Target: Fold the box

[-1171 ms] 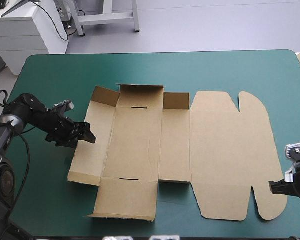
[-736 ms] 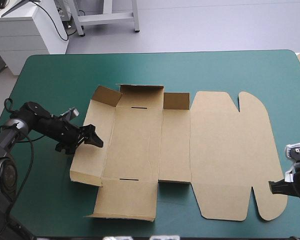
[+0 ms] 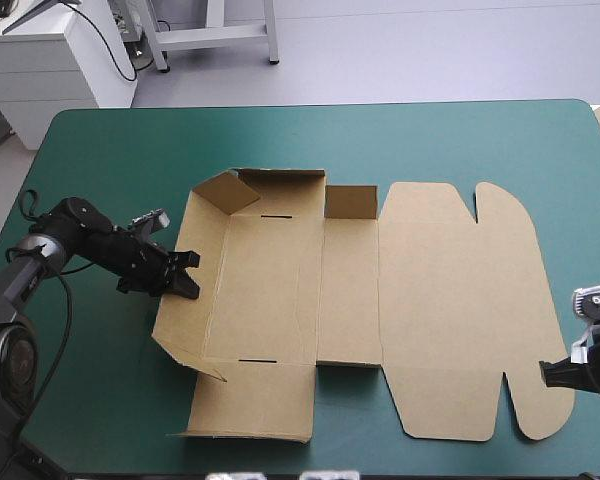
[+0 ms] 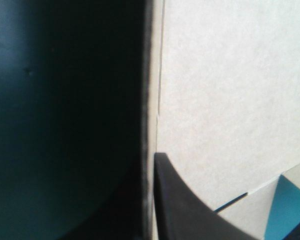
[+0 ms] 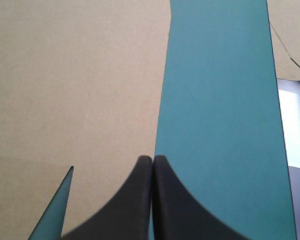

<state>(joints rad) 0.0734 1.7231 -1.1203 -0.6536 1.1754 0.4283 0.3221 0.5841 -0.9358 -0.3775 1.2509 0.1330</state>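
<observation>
- Right gripper [image 5: 152, 159], 2 black fingers pressed together and empty, sits at the near corner of the brown cut-cardboard box [image 3: 270, 290], whose lid panel [image 3: 450, 300] lies flat.
- Left gripper [image 3: 187, 274], pinched on the box, holds 1 side wall [image 3: 183, 325] tilted up.
- Beyond it, the far flaps [image 3: 280, 177] are half-raised. Early going, I'd say: most walls untucked.

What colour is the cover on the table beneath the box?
Teal-green, plain and unpatterned; the cover shows best in the high view, around the brown box.

I see bright, even light from above across the table [image 3: 430, 140]; the box [image 3: 450, 300] throws thin, soft shadows along its raised walls. In my left wrist view, 1 half sits in deep shadow.
</observation>
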